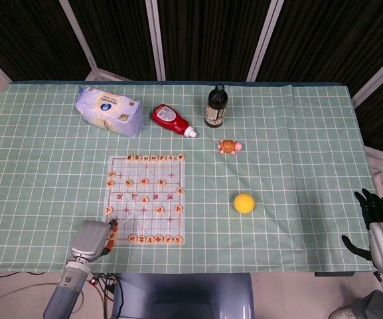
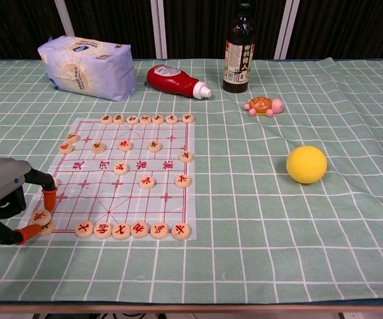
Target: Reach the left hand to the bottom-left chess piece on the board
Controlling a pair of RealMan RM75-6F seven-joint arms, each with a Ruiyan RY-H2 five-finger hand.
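Observation:
The chess board (image 2: 111,199) lies on the green checked cloth, also seen as the board (image 1: 133,214) in the head view. My left hand (image 2: 4,198) sits at the board's near-left corner, low over the table. Its orange fingertips (image 2: 48,197) pinch the chess piece (image 2: 40,216) that was second from the left, a round pale disc with a red character, just off the row of pieces (image 2: 130,230) along the near edge. From above, the left hand (image 1: 92,240) hides most of that piece. My right hand (image 1: 379,226) hangs off the table's right edge, fingers apart, holding nothing.
A white tissue pack (image 1: 109,110), a red ketchup bottle (image 1: 170,119) and a dark sauce bottle (image 1: 216,106) stand along the far side. A toy turtle (image 1: 229,147) and a yellow ball (image 1: 244,203) lie right of the board. The table's front edge runs just below my left hand.

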